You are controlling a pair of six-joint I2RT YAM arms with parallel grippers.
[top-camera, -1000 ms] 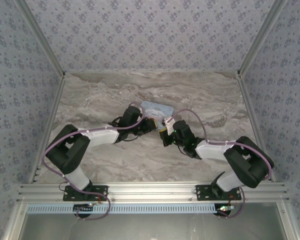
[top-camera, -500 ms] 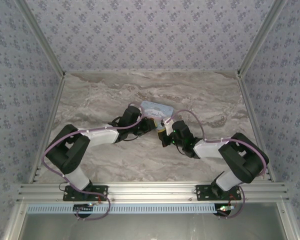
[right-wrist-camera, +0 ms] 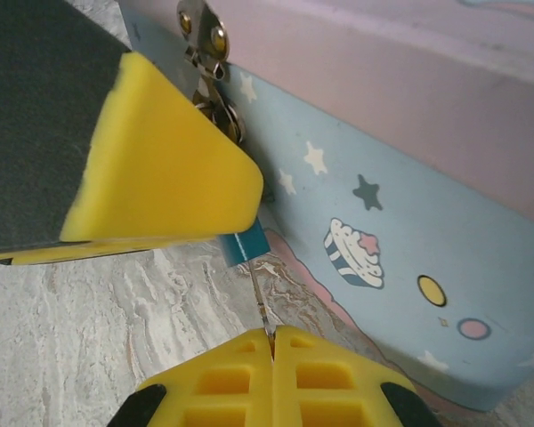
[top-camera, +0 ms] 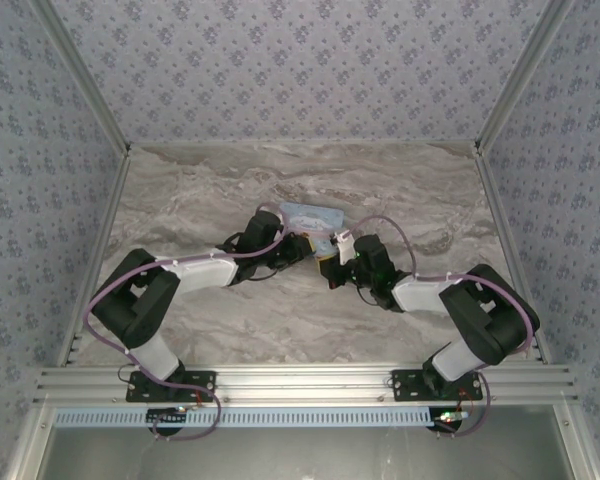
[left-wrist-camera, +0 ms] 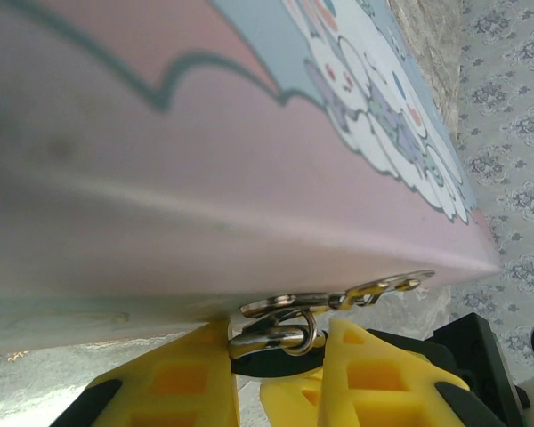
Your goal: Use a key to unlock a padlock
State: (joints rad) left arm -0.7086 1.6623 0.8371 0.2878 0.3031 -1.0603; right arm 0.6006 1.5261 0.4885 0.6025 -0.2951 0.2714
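Top external view shows both arms reaching in to the near side of a pale-blue tin box (top-camera: 310,215) that sits in the middle of the marble table (top-camera: 200,200). The left gripper (top-camera: 305,250) and the right gripper (top-camera: 331,265) are very close together just in front of the box. In the right wrist view the padlock (right-wrist-camera: 246,243) hangs against the box's front wall, below the metal hasp (right-wrist-camera: 205,44). Only its teal lower corner shows, because the rest is covered by a yellow finger (right-wrist-camera: 160,169) of the left gripper. The right gripper's own two yellow fingers are pressed together on the key (right-wrist-camera: 259,298). The key is a thin silvery strip that stands up from the fingertips, and its tip reaches the bottom edge of the padlock. Whether the tip is inside the keyhole cannot be told. In the left wrist view the box's pink lid fills the upper part, and the hasp sticks out from under its edge. The shackle (left-wrist-camera: 280,336) loops through the hasp right between the left gripper's fingertips. Those fingers are drawn in close on either side of a dark body below the loop, clamping the padlock in place beside the box.
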